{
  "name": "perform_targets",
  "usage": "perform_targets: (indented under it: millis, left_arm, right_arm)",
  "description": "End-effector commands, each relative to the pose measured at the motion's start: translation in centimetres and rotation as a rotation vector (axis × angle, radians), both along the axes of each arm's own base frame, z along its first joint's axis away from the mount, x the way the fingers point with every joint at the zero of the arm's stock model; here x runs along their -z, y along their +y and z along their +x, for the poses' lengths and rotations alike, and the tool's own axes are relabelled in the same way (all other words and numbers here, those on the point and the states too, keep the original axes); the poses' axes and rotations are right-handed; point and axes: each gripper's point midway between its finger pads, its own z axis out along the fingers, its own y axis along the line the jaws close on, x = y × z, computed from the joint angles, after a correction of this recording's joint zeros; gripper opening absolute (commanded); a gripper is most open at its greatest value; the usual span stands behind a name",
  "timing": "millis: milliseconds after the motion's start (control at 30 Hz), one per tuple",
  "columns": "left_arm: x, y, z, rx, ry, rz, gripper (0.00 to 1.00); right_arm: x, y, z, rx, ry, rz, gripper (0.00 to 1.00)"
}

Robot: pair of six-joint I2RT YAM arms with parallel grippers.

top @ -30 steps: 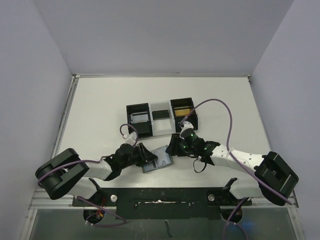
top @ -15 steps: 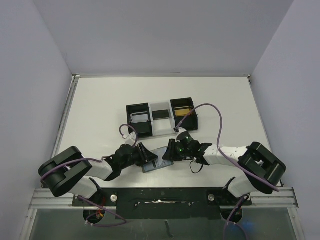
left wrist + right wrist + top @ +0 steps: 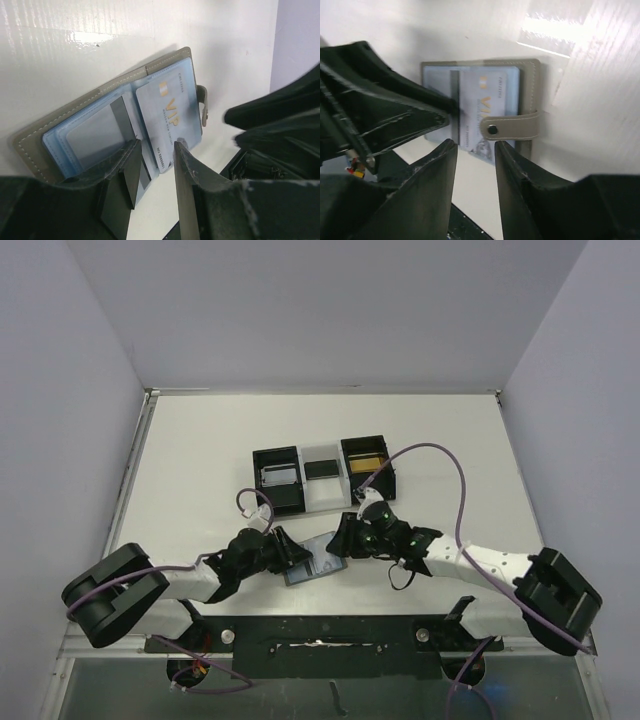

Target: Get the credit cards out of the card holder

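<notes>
Right gripper and left gripper flank the card holder, which lies open near the table's front edge. Only the wrist views reveal its VIP card and snap tab. Both grippers' fingers stand partly apart, clamping nothing; a left fingertip seems to touch the holder.

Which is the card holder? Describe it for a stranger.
On the white table, look just nearer than the black-and-white tray. The card holder lies there: flat, grey, opened, blue-grey inside, with a snap tab and a pale VIP card.
</notes>
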Motion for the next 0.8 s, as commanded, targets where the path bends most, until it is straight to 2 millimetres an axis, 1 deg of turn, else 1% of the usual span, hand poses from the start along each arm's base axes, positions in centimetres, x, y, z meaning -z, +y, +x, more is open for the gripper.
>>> perform_targets:
  millis: [0,67,167,233,267,300,367,467,567,667,767]
  left_arm:
    - [0.0,0.4,0.2,-0.004,-0.026,0.037,0.32]
    - [-0.1,0.4,0.3,-0.005,-0.029,0.037,0.32]
    - [-0.1,0.4,0.3,-0.006,-0.03,0.035,0.32]
    - [0.0,0.5,0.2,-0.008,-0.027,0.036,0.32]
    - [0.1,0.6,0.1,-0.008,-0.023,0.037,0.32]
    - [0.0,0.6,0.1,-0.006,-0.023,0.033,0.32]
    - [-0.2,0.5,0.0,-0.005,-0.026,0.025,0.32]
    - [-0.4,0.5,0.0,-0.003,-0.032,0.025,0.32]
    - [-0.2,0.5,0.0,0.004,-0.028,0.031,0.32]
    - [-0.2,0.1,-0.1,0.024,-0.026,0.024,0.33]
    - [-0.1,-0.8,-0.1,0.065,-0.019,0.028,0.35]
  right_arm:
    - [-6.0,1.3,1.4,-0.032,-0.162,0.086,0.38]
    - [-6.6,1.7,1.3,-0.044,-0.171,0.094,0.39]
    - [-6.6,3.1,1.0,-0.085,-0.151,0.108,0.39]
    - [-6.2,4.6,0.4,-0.132,-0.136,0.11,0.39]
    - [-5.8,5.1,0.4,-0.133,-0.129,0.095,0.38]
    - [-5.1,5.1,0.6,-0.109,-0.119,0.059,0.38]
    - [-3.8,4.5,1.1,-0.051,-0.098,-0.017,0.38]
    - [-2.6,3.7,2.0,0.009,-0.094,-0.097,0.38]
    - [-1.1,2.1,2.7,0.065,-0.091,-0.189,0.37]
    - [0.9,0.8,2.6,0.082,-0.049,-0.25,0.37]
    - [2.4,0.5,2.0,0.06,-0.022,-0.236,0.37]
